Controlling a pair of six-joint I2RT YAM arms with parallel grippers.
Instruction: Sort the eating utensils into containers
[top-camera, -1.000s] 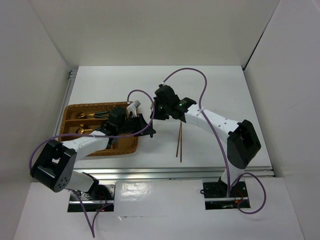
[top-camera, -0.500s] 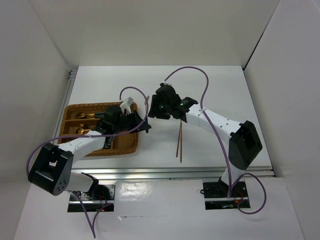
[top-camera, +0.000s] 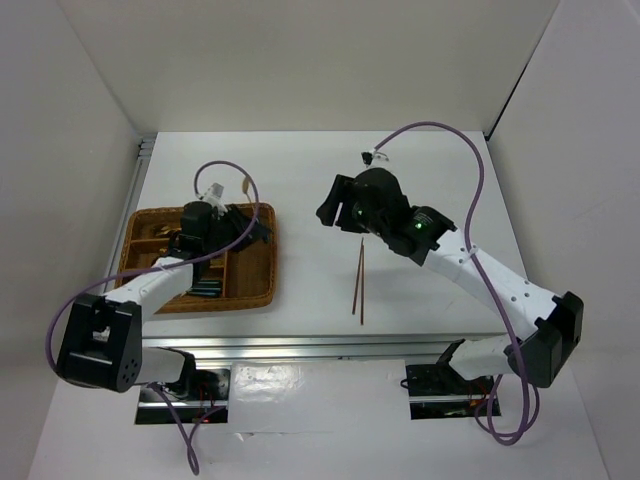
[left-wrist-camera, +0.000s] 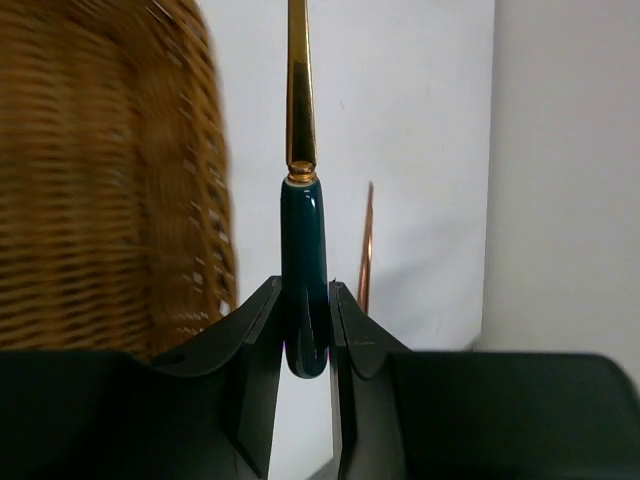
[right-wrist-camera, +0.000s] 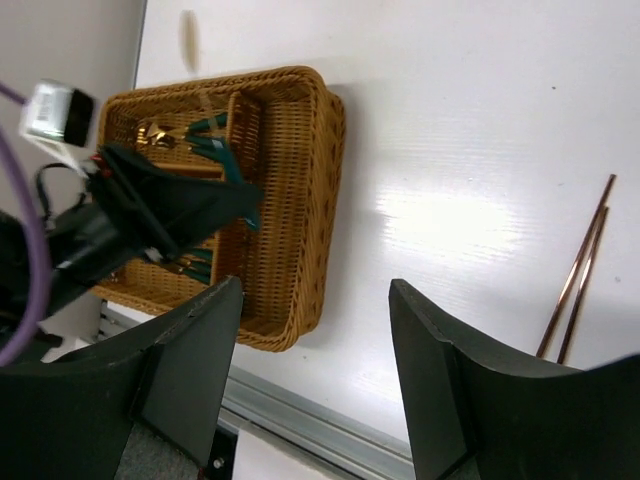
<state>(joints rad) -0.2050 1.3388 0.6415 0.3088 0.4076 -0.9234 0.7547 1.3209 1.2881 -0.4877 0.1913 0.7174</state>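
Note:
My left gripper (left-wrist-camera: 305, 320) is shut on the dark teal handle of a utensil (left-wrist-camera: 303, 230). Its gold shaft runs up out of the left wrist view. In the top view the left gripper (top-camera: 245, 228) hovers over the right part of the brown wicker tray (top-camera: 268, 285). Several teal-and-gold utensils (top-camera: 165, 237) lie in the tray's compartments. Two reddish-brown chopsticks (top-camera: 358, 285) lie on the white table right of the tray. My right gripper (top-camera: 335, 212) hangs open and empty above the table between tray and chopsticks, its fingers (right-wrist-camera: 190, 370) wide apart.
The wicker tray (right-wrist-camera: 310, 200) has dividers and a raised rim. An aluminium rail (top-camera: 350, 345) runs along the table's near edge. White walls close in the table on the left, back and right. Purple cables loop above both arms.
The two grippers were together right of the tray. The right gripper has opened and drawn back to the right. The left gripper has swung left over the tray with the utensil.

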